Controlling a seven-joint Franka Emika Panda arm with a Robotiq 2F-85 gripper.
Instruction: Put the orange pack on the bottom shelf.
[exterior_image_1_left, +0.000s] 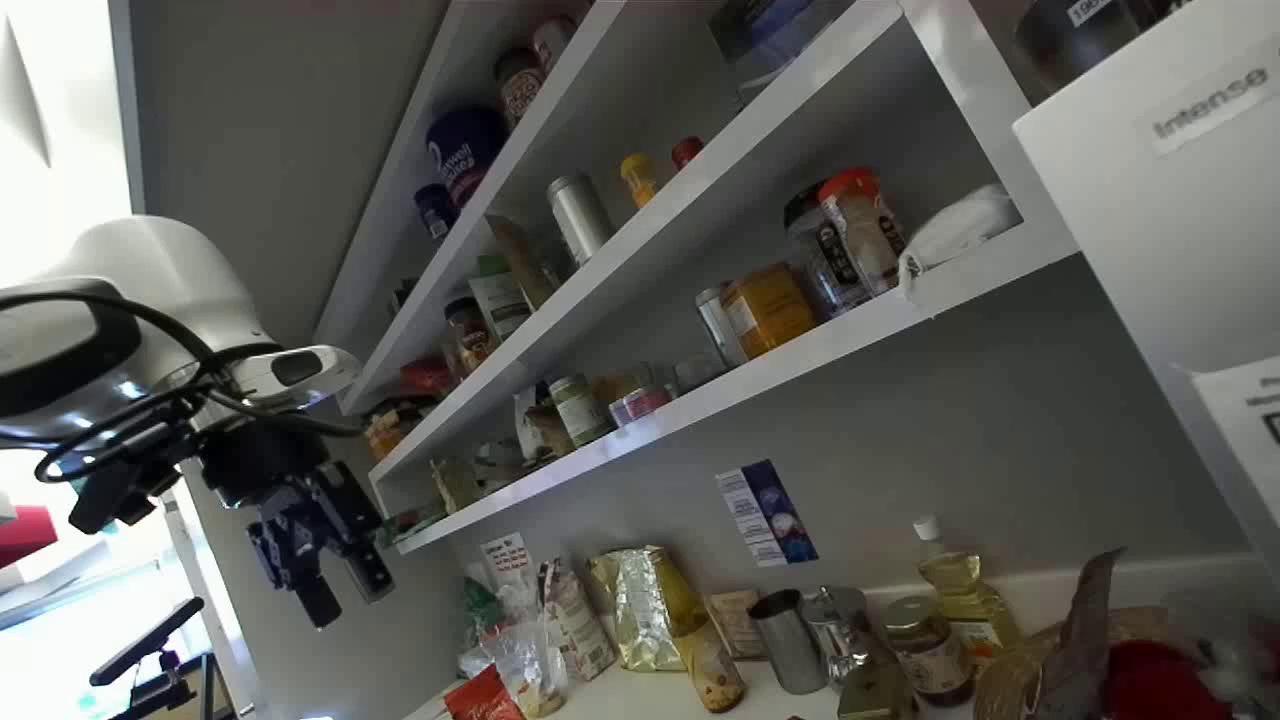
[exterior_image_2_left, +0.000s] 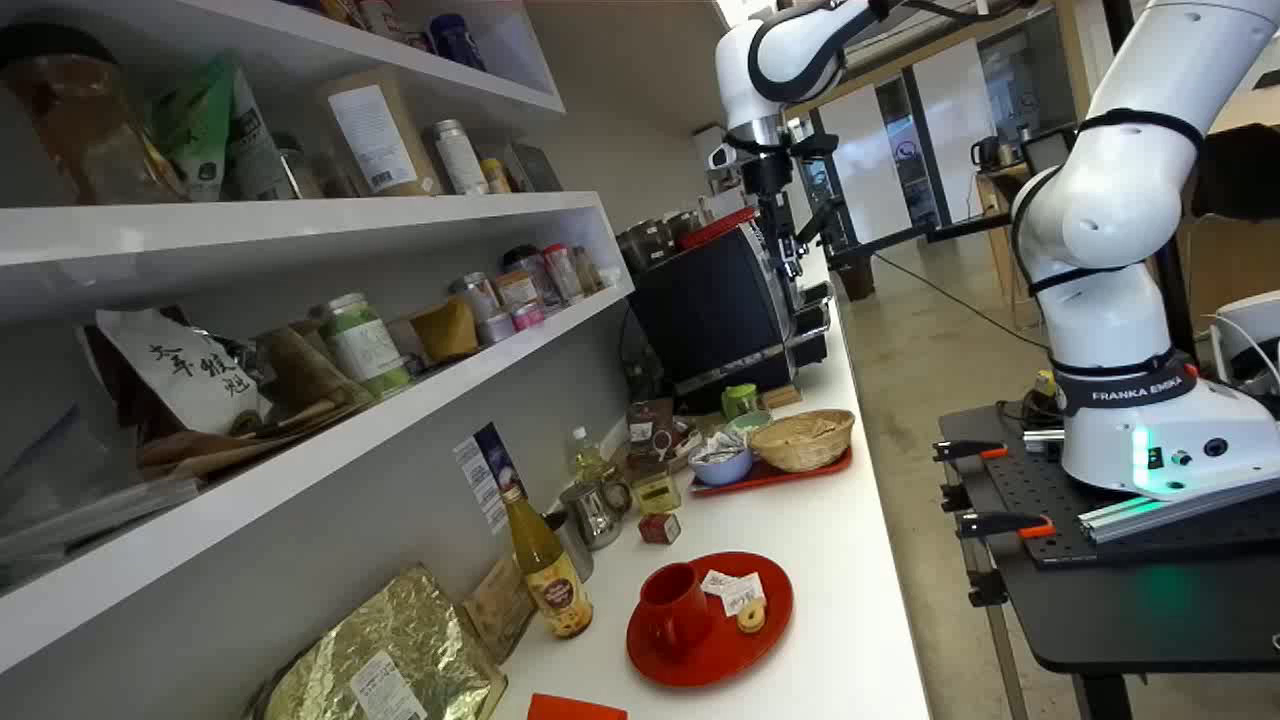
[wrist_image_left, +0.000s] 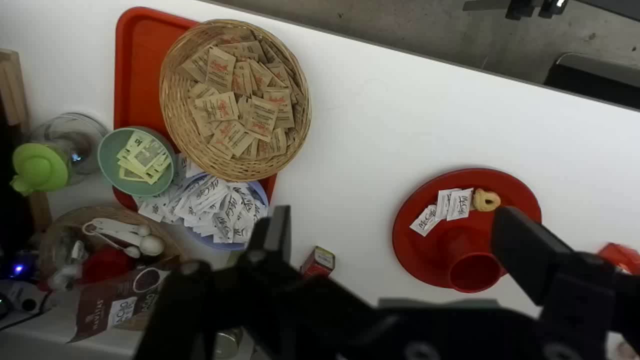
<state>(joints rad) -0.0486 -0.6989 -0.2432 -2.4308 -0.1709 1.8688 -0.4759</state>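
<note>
The orange pack (exterior_image_1_left: 482, 697) lies at the bottom edge of an exterior view, partly cut off. It also shows at the bottom of an exterior view (exterior_image_2_left: 575, 708) and at the right edge of the wrist view (wrist_image_left: 621, 256). The bottom shelf (exterior_image_1_left: 680, 415) is the lowest thick white board above the counter, also in an exterior view (exterior_image_2_left: 300, 466); jars and bags stand along it. My gripper (exterior_image_1_left: 348, 597) is open and empty, pointing down in the air (exterior_image_2_left: 790, 265). In the wrist view its fingers (wrist_image_left: 395, 230) are wide apart above the counter, left of the orange pack.
On the white counter (wrist_image_left: 360, 125) stand a red plate (wrist_image_left: 420, 255) with a red cup, a small red box (wrist_image_left: 318, 260), and a wicker basket (wrist_image_left: 300, 145) on a red tray. A gold bag (exterior_image_2_left: 400, 640) and bottle (exterior_image_2_left: 550, 570) stand by the wall. Higher shelves (exterior_image_1_left: 760, 105) hold jars.
</note>
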